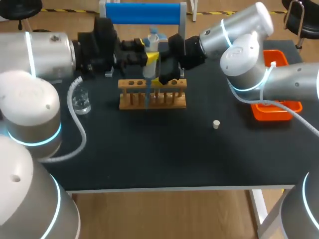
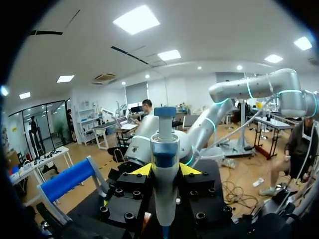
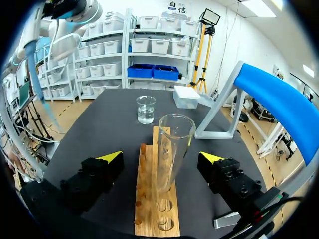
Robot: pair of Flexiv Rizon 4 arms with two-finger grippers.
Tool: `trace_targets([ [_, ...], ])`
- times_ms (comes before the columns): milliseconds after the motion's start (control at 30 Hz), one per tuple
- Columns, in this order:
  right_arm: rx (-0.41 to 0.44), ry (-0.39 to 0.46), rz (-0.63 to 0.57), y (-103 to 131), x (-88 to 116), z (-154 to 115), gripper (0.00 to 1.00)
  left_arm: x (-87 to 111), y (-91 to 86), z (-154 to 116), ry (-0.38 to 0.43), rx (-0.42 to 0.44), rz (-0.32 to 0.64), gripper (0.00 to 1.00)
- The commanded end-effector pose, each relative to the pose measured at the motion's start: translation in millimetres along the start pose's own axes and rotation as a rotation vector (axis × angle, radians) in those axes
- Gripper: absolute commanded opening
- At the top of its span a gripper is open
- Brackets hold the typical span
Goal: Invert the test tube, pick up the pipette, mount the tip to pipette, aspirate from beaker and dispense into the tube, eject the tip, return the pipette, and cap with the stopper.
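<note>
Pipette (image 2: 164, 164): upright, pinched by left gripper (image 2: 165, 170), over rack (image 3: 154, 199). Tube (image 3: 172, 149): upright in rack, between right gripper's (image 3: 162, 158) spread fingers, touching neither. Beaker (image 3: 145, 109): left of rack. Stopper (image 1: 216, 124): on table (image 1: 149, 149).

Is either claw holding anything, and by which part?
The left gripper clamps the pipette by its pale body, below the plunger. The right gripper holds nothing; the test tube stands between its open fingers.

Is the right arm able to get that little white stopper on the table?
Probably yes: the stopper lies alone on bare table, and the right tool is open, gripping nothing.
</note>
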State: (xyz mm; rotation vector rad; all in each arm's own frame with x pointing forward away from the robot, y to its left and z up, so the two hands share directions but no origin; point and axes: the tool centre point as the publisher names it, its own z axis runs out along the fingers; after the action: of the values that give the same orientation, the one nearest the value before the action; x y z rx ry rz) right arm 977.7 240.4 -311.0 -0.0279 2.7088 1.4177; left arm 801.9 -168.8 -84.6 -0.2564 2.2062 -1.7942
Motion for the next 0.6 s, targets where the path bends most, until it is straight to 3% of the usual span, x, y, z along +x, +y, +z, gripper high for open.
trace_targets([
  [33,0.003,0.000,0.001,1,0,-1,1.00,-2.1,15.0,12,0.029,0.079,0.001,0.00],
  [600,0.003,0.000,0.001,1,0,-1,1.00,-4.5,31.2,14,0.059,0.069,0.010,0.00],
])
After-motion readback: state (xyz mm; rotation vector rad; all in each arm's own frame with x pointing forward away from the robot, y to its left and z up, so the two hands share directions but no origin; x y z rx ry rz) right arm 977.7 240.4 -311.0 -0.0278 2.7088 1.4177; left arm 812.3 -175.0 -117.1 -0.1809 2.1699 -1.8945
